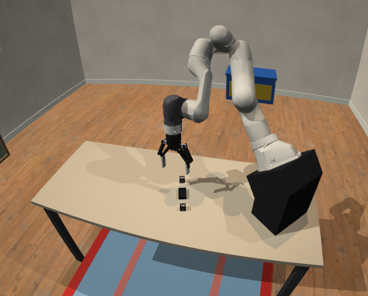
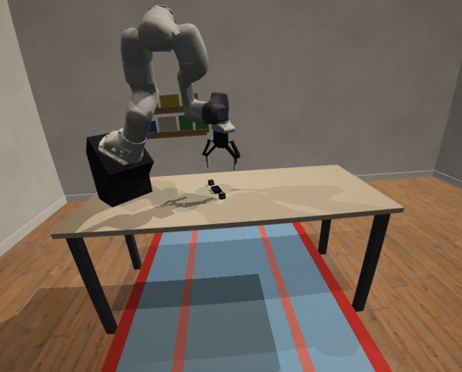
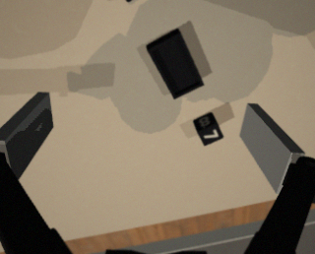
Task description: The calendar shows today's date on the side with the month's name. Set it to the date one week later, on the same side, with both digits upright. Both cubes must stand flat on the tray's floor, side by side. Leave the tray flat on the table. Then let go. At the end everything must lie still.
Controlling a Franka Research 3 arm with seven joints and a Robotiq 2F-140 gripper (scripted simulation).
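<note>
The small black tray (image 1: 182,193) lies flat on the table with nothing in it; it also shows in the wrist view (image 3: 175,63) and in the exterior view (image 2: 215,189). One black digit cube (image 1: 182,179) stands on the table just beyond the tray's far end. In the wrist view this cube (image 3: 208,129) shows a white 7 on one face. The other cube (image 1: 182,207) stands on the table at the tray's near end, also in the exterior view (image 2: 221,195). My gripper (image 1: 174,162) hangs open and empty above the table beside the far cube, which sits near the right finger (image 3: 269,148).
The arm's black base block (image 1: 284,191) stands on the table to the right. The table's far edge (image 3: 160,231) is close behind the gripper. The month label is too small to read.
</note>
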